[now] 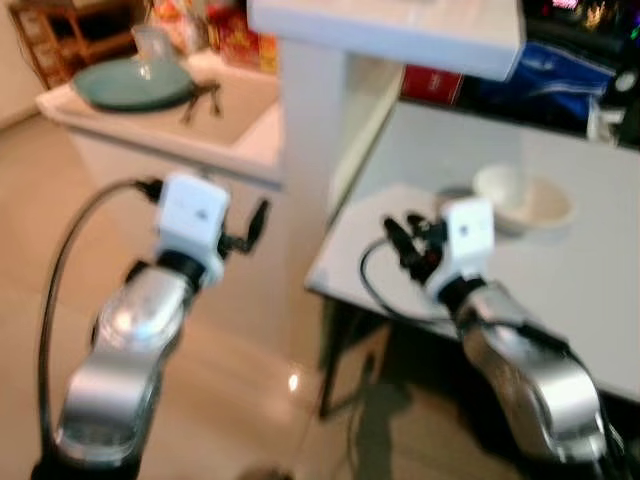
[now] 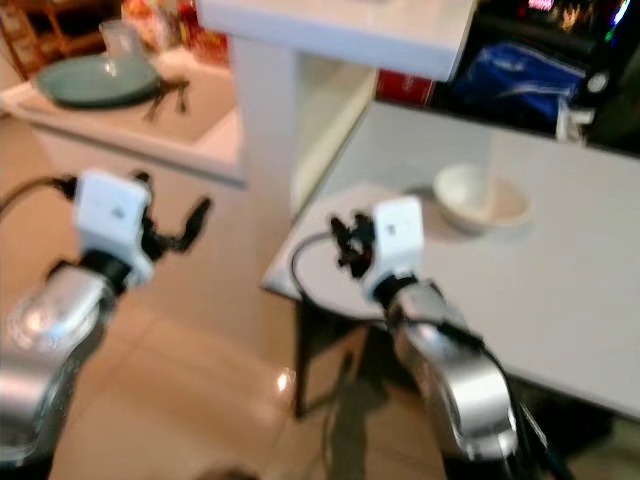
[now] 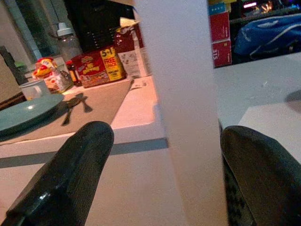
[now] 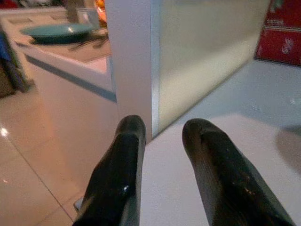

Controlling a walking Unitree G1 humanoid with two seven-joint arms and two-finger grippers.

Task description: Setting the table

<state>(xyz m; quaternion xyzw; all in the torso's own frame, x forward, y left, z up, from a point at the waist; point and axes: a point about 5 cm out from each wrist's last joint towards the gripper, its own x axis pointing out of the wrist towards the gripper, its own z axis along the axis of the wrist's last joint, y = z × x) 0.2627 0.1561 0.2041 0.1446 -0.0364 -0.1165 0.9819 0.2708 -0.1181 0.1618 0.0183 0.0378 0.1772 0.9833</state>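
Observation:
A white bowl (image 1: 520, 198) sits on the pale table (image 1: 570, 300), near its left end. My right gripper (image 1: 403, 236) hovers over the table's near left corner, short of the bowl, open with nothing between its fingers (image 4: 123, 155). A green plate (image 1: 133, 83) lies on a tan placemat on the counter (image 1: 215, 140) at the back left, with cutlery (image 1: 201, 100) beside it. My left gripper (image 1: 249, 229) is held up in front of the counter's side, open and empty, its fingers (image 3: 75, 174) spread wide.
A white pillar (image 1: 306, 130) under a white shelf stands between the counter and the table. Food packets and a jar (image 3: 96, 66) line the back of the counter. Red boxes (image 1: 432, 85) and a blue bag (image 1: 555, 72) lie behind the table. Tiled floor (image 1: 250, 380) runs below.

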